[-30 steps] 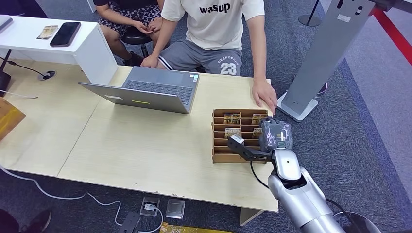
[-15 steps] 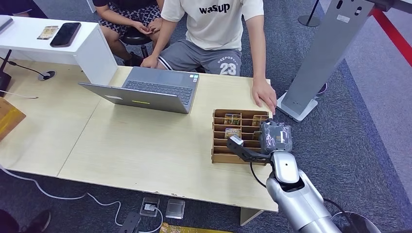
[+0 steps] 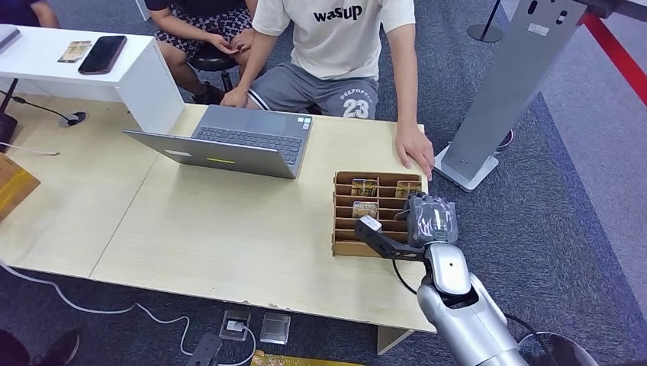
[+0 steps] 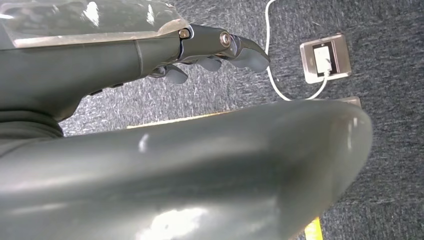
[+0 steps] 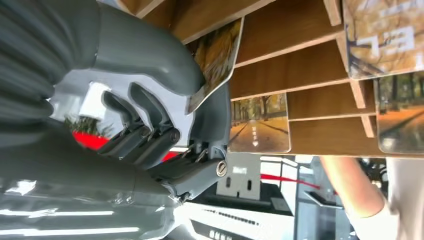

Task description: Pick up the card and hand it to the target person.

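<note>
A wooden card rack (image 3: 358,248) stands at the table's right end, holding several picture cards (image 3: 365,185). My right hand (image 3: 432,219) hovers over the rack's right side. In the right wrist view its thumb (image 5: 150,55) and a finger pinch the corner of one autumn-photo card (image 5: 216,60), which tilts out from the wooden dividers (image 5: 300,65). Other cards (image 5: 260,122) stand in their slots. The person in a white shirt (image 3: 336,38) sits across the table, one hand (image 3: 416,149) resting on the tabletop just beyond the rack. My left hand (image 4: 220,47) hangs over the floor, holding nothing.
An open grey laptop (image 3: 236,141) sits mid-table, left of the rack. A grey stand's base (image 3: 465,164) is off the table's right edge. A second person (image 3: 206,27) sits at the back. A white shelf (image 3: 114,69) carries a phone. Cables and a floor socket (image 3: 248,324) lie below.
My right hand has drawn back a little from the far end of the rack toward me. The person's hand on the table has not moved.
</note>
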`<state>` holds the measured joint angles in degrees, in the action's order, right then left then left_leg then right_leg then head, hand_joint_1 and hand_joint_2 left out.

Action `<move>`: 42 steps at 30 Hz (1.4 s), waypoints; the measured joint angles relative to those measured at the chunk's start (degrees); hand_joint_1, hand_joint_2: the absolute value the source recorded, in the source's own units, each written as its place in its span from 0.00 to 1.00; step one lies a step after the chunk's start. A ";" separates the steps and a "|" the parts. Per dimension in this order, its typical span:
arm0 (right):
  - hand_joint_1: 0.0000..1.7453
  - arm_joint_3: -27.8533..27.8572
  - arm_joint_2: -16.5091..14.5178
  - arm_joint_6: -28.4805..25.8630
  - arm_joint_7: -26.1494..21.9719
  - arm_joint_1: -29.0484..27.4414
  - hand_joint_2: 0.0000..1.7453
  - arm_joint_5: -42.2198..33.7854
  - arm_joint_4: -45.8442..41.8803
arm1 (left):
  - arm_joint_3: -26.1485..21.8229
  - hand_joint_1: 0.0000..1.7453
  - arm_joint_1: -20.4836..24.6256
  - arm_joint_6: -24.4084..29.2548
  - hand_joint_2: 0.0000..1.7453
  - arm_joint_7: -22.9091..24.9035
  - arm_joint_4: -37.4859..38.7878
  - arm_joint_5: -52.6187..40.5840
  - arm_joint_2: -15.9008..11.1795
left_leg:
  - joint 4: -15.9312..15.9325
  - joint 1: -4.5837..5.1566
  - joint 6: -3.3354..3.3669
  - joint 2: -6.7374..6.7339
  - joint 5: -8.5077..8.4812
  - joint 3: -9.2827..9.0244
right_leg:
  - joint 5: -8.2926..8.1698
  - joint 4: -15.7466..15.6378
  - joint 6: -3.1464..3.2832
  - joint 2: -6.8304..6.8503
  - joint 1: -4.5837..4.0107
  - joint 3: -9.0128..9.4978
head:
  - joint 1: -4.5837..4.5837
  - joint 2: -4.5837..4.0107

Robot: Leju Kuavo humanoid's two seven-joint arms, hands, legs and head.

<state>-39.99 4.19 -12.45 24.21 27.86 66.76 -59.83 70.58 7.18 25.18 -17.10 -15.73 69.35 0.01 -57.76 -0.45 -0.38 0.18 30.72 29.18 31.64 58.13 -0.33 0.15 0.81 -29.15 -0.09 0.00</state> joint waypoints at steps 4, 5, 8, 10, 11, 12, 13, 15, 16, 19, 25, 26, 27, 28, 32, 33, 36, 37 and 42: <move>1.00 1.46 0.60 -1.10 -0.20 -1.40 1.00 -0.48 -3.12 | 0.00 0.00 -0.03 -0.04 0.00 -0.12 0.03 -0.19 0.02 | 0.00 0.00 0.00 0.00 0.00 0.02 | 0.00 0.00 0.00 0.00 0.00 -0.01 | 0.01 0.00; 1.00 1.83 0.74 -1.37 -0.21 -1.65 1.00 -0.49 -3.91 | 0.00 0.00 -0.04 -0.04 0.00 -0.16 0.05 -0.25 0.02 | 0.00 0.00 0.00 0.00 0.00 0.02 | 0.00 0.00 0.00 0.00 0.00 -0.01 | 0.01 0.00; 1.00 2.82 1.16 -1.92 -0.23 -2.29 1.00 -0.55 -6.00 | 0.00 0.00 -0.04 -0.06 0.00 -0.21 0.11 -0.42 0.02 | 0.00 0.00 0.00 0.00 0.00 0.05 | 0.00 0.00 0.00 0.00 0.00 -0.04 | 0.03 0.00; 1.00 3.30 1.41 -2.10 -0.30 -2.63 1.00 -0.60 -7.11 | 0.00 0.00 -0.04 -0.09 0.00 -0.21 0.16 -0.48 0.02 | 0.00 0.00 0.00 0.01 0.00 0.07 | 0.00 0.00 0.00 0.00 0.00 -0.06 | 0.03 0.00; 1.00 3.50 1.51 -2.15 -0.35 -2.78 1.00 -0.65 -7.55 | 0.00 0.00 -0.04 -0.10 0.00 -0.21 0.19 -0.51 0.02 | 0.00 0.00 0.00 0.01 0.00 0.08 | 0.00 0.00 0.00 0.00 0.00 -0.06 | 0.03 0.00; 1.00 3.74 1.59 -2.22 -0.43 -2.91 1.00 -0.71 -7.95 | 0.00 0.00 -0.04 -0.11 0.00 -0.21 0.21 -0.54 0.03 | 0.00 0.00 0.00 0.01 0.00 0.08 | 0.00 0.00 0.00 0.00 0.00 -0.07 | 0.02 0.00; 1.00 3.96 1.66 -2.31 -0.51 -3.01 1.00 -0.89 -8.31 | 0.00 0.00 -0.04 -0.11 0.00 -0.21 0.25 -0.56 0.05 | 0.00 0.00 0.00 0.01 0.00 0.09 | 0.00 0.00 0.00 0.01 0.00 -0.07 | 0.03 0.00; 1.00 4.30 1.77 -2.55 -0.74 -3.14 1.00 -1.41 -8.98 | 0.00 0.00 -0.04 -0.11 0.00 -0.21 0.29 -0.60 0.09 | 0.00 0.00 0.00 0.01 0.00 0.09 | 0.00 0.00 0.00 0.00 0.00 -0.07 | 0.04 0.00; 1.00 4.39 1.84 -2.74 -0.89 -3.18 1.00 -1.80 -9.28 | 0.00 0.00 -0.04 -0.11 0.00 -0.21 0.30 -0.62 0.10 | 0.00 0.00 0.00 0.01 0.00 0.09 | 0.00 0.00 0.00 0.00 0.00 -0.07 | 0.04 0.00; 1.00 4.76 2.01 -3.62 -1.98 -3.31 1.00 -4.55 -10.18 | -0.01 0.00 -0.04 -0.11 0.00 -0.21 0.30 -0.64 0.10 | 0.00 0.00 0.00 0.01 0.00 0.09 | 0.00 0.00 0.00 0.00 0.00 -0.07 | 0.05 0.00; 0.98 6.29 2.26 -5.75 -6.52 -3.34 1.00 -17.90 -12.20 | -0.01 0.00 -0.04 -0.10 0.00 -0.08 0.30 -0.87 0.10 | 0.00 0.00 0.00 0.01 0.00 0.09 | -0.01 0.00 0.00 0.00 0.00 -0.08 | 0.05 0.00; 0.97 6.57 2.30 -6.20 -7.13 -3.27 1.00 -19.95 -12.62 | 0.00 0.00 -0.04 -0.08 0.00 0.00 0.30 -0.92 0.10 | 0.00 0.00 0.00 0.01 0.00 0.09 | -0.01 0.00 0.00 0.00 0.00 -0.08 | 0.04 0.00; 0.96 6.87 2.37 -6.66 -7.58 -3.13 1.00 -21.53 -13.05 | 0.00 0.00 -0.04 -0.07 0.00 0.08 0.30 -0.96 0.10 | 0.00 0.00 0.00 0.01 0.00 0.10 | -0.01 0.00 0.00 0.00 0.00 -0.08 | 0.03 0.00; 0.96 7.14 2.49 -7.12 -7.85 -2.91 1.00 -22.62 -13.48 | 0.00 0.00 -0.04 -0.05 0.00 0.15 0.30 -0.99 0.10 | 0.00 0.00 0.00 0.01 0.00 0.10 | -0.01 0.00 0.00 0.00 0.00 -0.08 | 0.03 0.00; 0.88 8.27 3.14 -8.85 -8.18 -1.49 1.00 -23.94 -15.02 | -0.01 0.00 -0.04 0.01 0.00 0.34 0.30 -1.16 0.10 | 0.00 0.00 0.00 0.00 0.00 0.10 | -0.01 0.00 0.00 0.00 0.00 -0.07 | 0.05 0.00; 0.87 8.55 3.32 -9.31 -8.18 -0.98 1.00 -23.79 -15.31 | -0.01 0.00 -0.04 0.02 0.00 0.36 0.30 -1.25 0.10 | -0.01 0.00 0.00 0.00 0.00 0.10 | -0.01 0.00 0.00 0.00 0.00 -0.07 | 0.05 0.00; 0.87 9.14 3.91 -10.80 -7.77 0.82 1.00 -22.01 -15.89 | 0.00 0.00 -0.04 0.04 0.00 0.36 0.30 -1.61 0.10 | -0.01 0.00 0.00 0.01 0.00 0.09 | -0.01 0.00 0.00 0.00 0.00 -0.07 | 0.05 0.00; 0.87 9.37 4.09 -11.32 -7.51 1.44 1.00 -21.12 -15.97 | 0.00 0.00 -0.04 0.05 0.00 0.36 0.30 -1.73 0.11 | -0.01 0.00 0.00 0.01 0.00 0.09 | -0.01 0.00 0.00 0.00 0.00 -0.07 | 0.05 0.00; 0.90 10.12 4.95 -13.50 -5.62 4.47 1.00 -15.56 -16.02 | 0.00 0.00 -0.03 0.22 0.00 0.48 0.30 -2.15 0.20 | -0.01 0.00 0.00 0.01 0.00 0.10 | -0.01 0.00 0.00 0.00 0.00 -0.08 | 0.04 0.00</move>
<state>-29.87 9.14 -25.94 18.58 32.33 51.21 -75.85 70.58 7.15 25.41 -16.62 -15.43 67.20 0.20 -57.77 -0.45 -0.37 0.19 30.72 29.28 31.63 58.13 -0.33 0.15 0.81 -29.24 -0.04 0.00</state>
